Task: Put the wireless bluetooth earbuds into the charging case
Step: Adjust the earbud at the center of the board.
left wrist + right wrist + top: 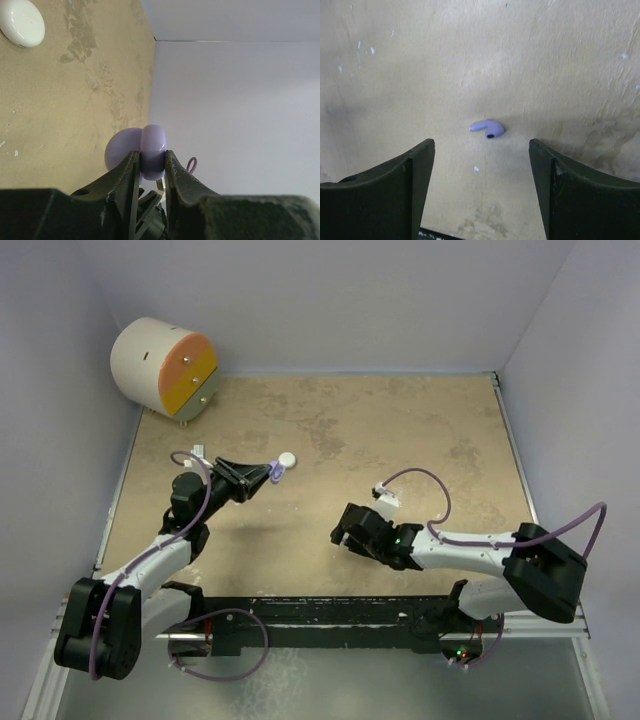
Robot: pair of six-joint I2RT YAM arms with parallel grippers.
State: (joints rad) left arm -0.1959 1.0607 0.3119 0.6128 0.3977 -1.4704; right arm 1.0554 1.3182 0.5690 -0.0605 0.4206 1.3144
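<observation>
**Above a tiny curved lilac plastic earbud [487, 128]: time to pick it up**

The right end effector [481, 143] hangs over the brown speckled surface [395, 60], opened wide. The earbud lies in the gap, untouched. The left end effector [150, 156] grips a small round lilac plastic case [152, 140]. Next, I think, the right one must drop, close softly on the earbud and carry it to that case.

Soft even light, blurry close-ups
</observation>
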